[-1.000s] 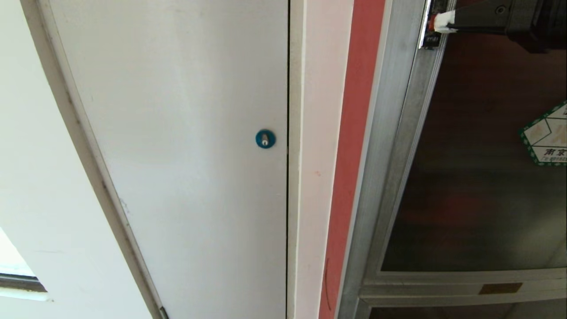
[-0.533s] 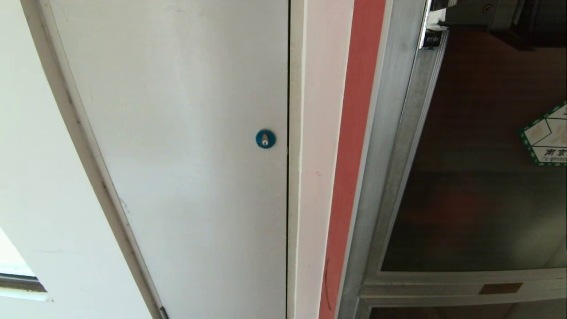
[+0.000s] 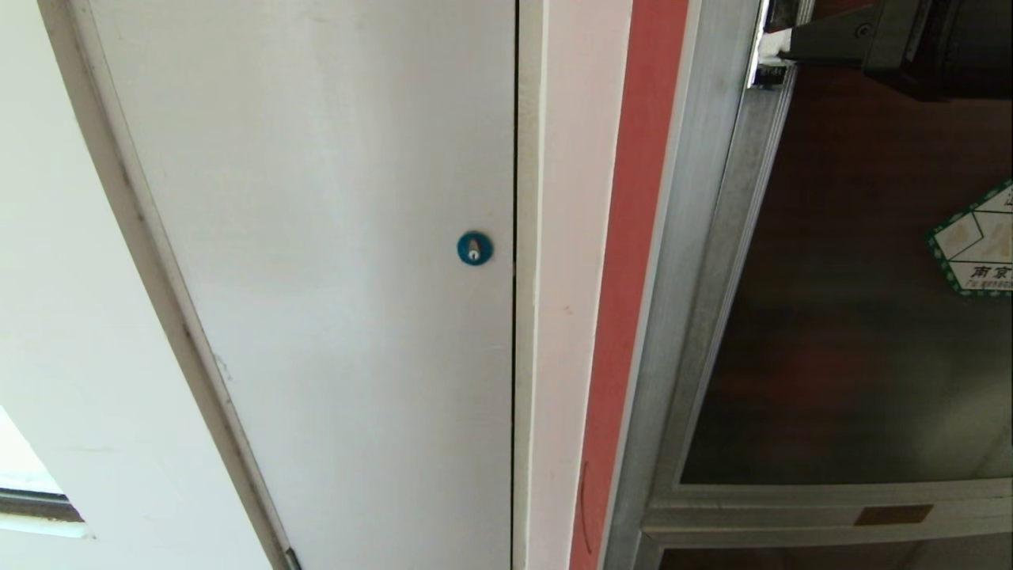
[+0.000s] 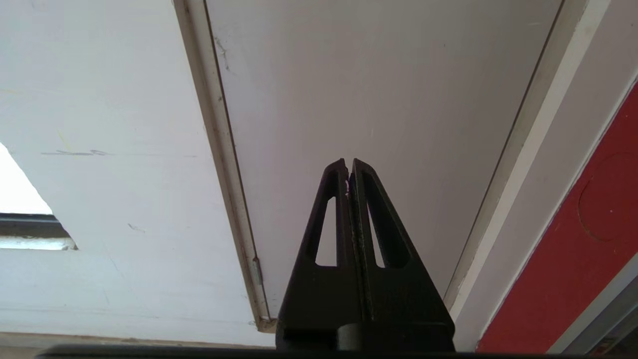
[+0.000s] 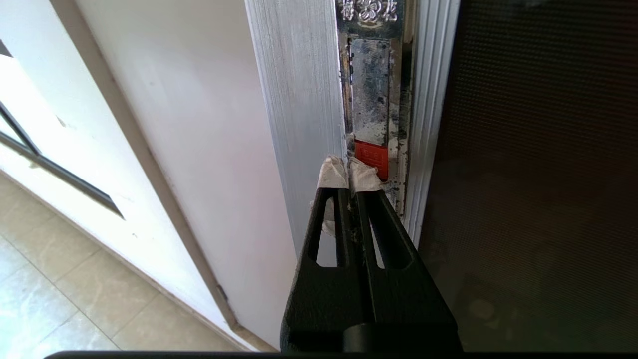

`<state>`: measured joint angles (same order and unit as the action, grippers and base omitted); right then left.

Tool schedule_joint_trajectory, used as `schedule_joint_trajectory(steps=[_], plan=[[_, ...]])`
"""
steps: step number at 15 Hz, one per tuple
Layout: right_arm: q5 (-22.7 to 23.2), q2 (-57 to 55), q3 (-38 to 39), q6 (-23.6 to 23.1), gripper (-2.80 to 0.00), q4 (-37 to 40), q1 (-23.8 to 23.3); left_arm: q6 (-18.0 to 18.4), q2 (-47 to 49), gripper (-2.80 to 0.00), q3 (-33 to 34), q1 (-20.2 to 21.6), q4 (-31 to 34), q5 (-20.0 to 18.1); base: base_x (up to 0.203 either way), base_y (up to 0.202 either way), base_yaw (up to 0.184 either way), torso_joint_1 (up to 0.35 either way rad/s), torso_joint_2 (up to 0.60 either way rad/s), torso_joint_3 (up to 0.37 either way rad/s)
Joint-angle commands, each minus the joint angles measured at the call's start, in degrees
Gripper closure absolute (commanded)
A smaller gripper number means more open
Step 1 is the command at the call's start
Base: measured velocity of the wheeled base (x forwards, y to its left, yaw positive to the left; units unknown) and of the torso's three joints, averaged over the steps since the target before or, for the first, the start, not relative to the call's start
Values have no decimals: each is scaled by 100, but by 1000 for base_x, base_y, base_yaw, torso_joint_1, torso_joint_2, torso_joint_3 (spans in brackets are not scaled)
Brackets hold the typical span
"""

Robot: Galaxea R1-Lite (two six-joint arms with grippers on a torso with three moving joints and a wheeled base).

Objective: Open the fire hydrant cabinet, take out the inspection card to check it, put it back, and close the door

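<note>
At the latch
My right gripper (image 5: 350, 172), fingers pressed together, touches the red latch (image 5: 371, 157) on the door (image 5: 538, 174); left gripper (image 4: 348, 167) also closed, parked well left of that latch.

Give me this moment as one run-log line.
stage: unlatching | right gripper: shut, taped tips at small red latch | silver-framed dark tinted glass door: closed | left gripper: shut, idle before plain white panel door

Hexagonal sticker (image 3: 977, 241) cut off by frame edge; cabinet interior hidden.
</note>
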<state>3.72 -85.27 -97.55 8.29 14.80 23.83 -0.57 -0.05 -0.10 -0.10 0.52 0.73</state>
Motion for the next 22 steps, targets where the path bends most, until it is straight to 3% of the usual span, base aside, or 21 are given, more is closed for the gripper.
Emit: schedule_joint_trajectory(steps=[1, 8, 13, 15, 18, 20, 22], plan=[[-12, 88, 8, 6, 0, 5, -8, -4, 5, 0, 1, 1, 0, 4, 0, 0, 0, 0, 0, 0], [12, 480, 402, -5, 0, 32, 40, -4, 5, 0, 1, 1, 0, -3, 0, 0, 0, 0, 0, 0], [-13, 1236, 1133, 9, 0, 2, 548, -4, 5, 0, 1, 1, 0, 5, 0, 0, 0, 0, 0, 0], [-387, 1487, 1492, 9, 0, -234, 990, -4, 5, 0, 1, 1, 0, -1, 0, 0, 0, 0, 0, 0], [-1631, 1519, 2209, -219, 0, -1222, 1539, -4, 5, 0, 1, 1, 0, 6, 0, 0, 0, 0, 0, 0], [-1945, 1484, 2589, -608, 0, -2288, 1662, -4, 5, 0, 1, 1, 0, -3, 0, 0, 0, 0, 0, 0], [-2122, 1364, 2961, -1281, 0, -3135, 1688, -4, 5, 0, 1, 1, 0, -3, 0, 0, 0, 0, 0, 0]])
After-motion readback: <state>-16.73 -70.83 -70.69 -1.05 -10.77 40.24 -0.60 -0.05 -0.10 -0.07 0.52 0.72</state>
